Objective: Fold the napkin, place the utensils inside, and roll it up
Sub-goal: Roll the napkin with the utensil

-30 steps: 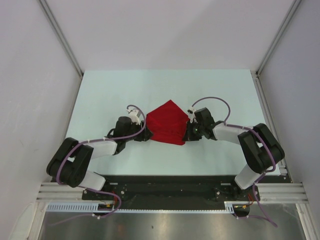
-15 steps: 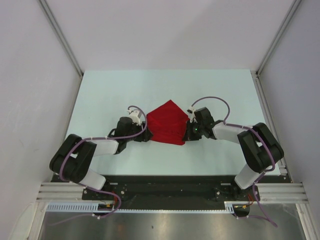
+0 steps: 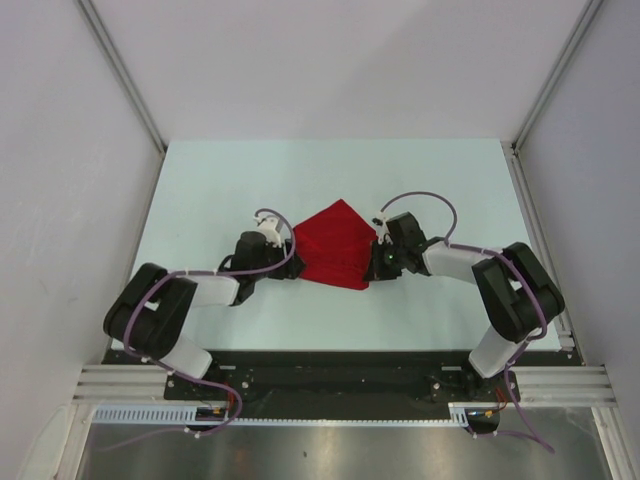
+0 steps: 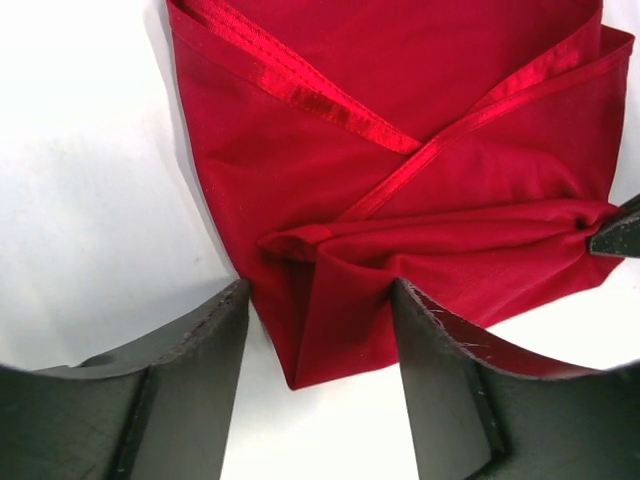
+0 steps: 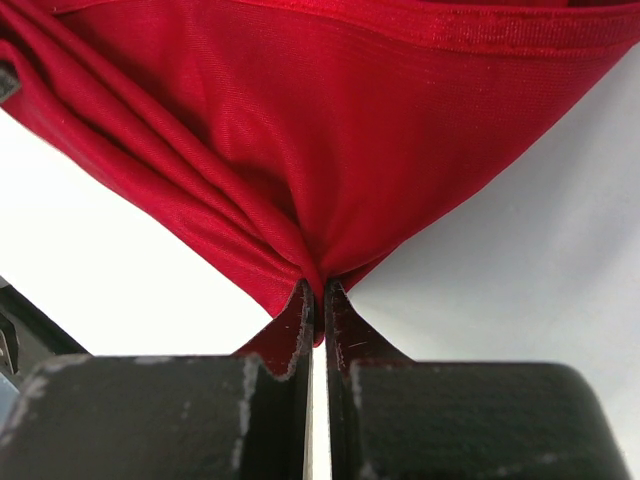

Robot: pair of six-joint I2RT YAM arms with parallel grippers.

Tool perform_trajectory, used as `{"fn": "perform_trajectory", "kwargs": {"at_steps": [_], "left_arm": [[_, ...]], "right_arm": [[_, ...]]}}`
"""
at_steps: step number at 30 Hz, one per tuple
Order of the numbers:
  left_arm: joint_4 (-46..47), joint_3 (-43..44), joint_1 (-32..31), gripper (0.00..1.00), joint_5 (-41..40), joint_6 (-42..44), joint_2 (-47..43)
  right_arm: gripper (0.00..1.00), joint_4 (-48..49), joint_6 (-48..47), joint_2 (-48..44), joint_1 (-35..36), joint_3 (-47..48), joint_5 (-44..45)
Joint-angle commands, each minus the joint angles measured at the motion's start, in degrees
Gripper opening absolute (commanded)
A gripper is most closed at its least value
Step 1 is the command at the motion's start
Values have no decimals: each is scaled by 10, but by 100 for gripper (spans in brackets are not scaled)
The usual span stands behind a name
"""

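Closing, left gripper (image 4: 318,300) is about to grip the napkin (image 4: 400,180), lower centre; right gripper (image 5: 315,292) clenches its corner: fold laid.

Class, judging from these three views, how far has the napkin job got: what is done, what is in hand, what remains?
Done: the napkin lies folded in overlapping layers on the table. In hand: the right gripper pinches one corner shut; the left gripper stands open astride another corner. Left: no utensil shows, and the napkin is not rolled.
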Motion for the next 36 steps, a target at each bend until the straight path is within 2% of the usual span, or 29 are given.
{"fn": "perform_trajectory", "kwargs": {"at_steps": [1, 6, 11, 12, 14, 15, 16, 17, 18, 20, 21, 24, 26, 27, 29, 33, 36], "left_arm": [[24, 20, 3, 58, -2, 6, 21], [33, 18, 4, 37, 8, 6, 24], [28, 24, 4, 22, 20, 6, 38], [24, 25, 3, 16, 21, 6, 41], [5, 34, 4, 9, 22, 10, 41], [-4, 39, 4, 2, 18, 13, 41], [-22, 42, 4, 0, 14, 13, 41], [-33, 47, 5, 0, 12, 13, 40], [-44, 55, 4, 0, 10, 13, 40], [-77, 63, 5, 0, 11, 10, 36], [-85, 69, 6, 0, 13, 4, 35], [-118, 81, 6, 0, 24, -9, 37], [-150, 91, 5, 0, 37, -10, 42], [-161, 104, 6, 0, 41, -10, 49], [-181, 114, 7, 0, 52, -8, 56], [-234, 140, 8, 0, 55, -3, 69], [-253, 153, 10, 0, 55, -8, 75]], "right_arm": [[0, -36, -18, 34, 12, -1, 18], [0, -40, -20, 36, 15, 4, 19], [0, -41, -18, 32, 13, 6, 22], [0, -42, -17, 28, 13, 6, 23], [4, -45, -17, 14, 12, 11, 26], [9, -53, -18, 9, 9, 15, 28], [12, -61, -24, 3, 8, 21, 34], [16, -75, -28, -10, 8, 36, 38], [25, -82, -33, -18, 8, 43, 43], [38, -88, -49, -48, 11, 62, 56], [52, -88, -56, -57, 18, 67, 71], [69, -80, -96, -92, 46, 85, 131], [72, -54, -144, -105, 96, 85, 175], [74, -42, -160, -114, 117, 79, 230], [75, -1, -190, -118, 175, 70, 280], [75, 97, -308, -103, 267, 30, 421], [74, 159, -355, -69, 320, 8, 468]]}}
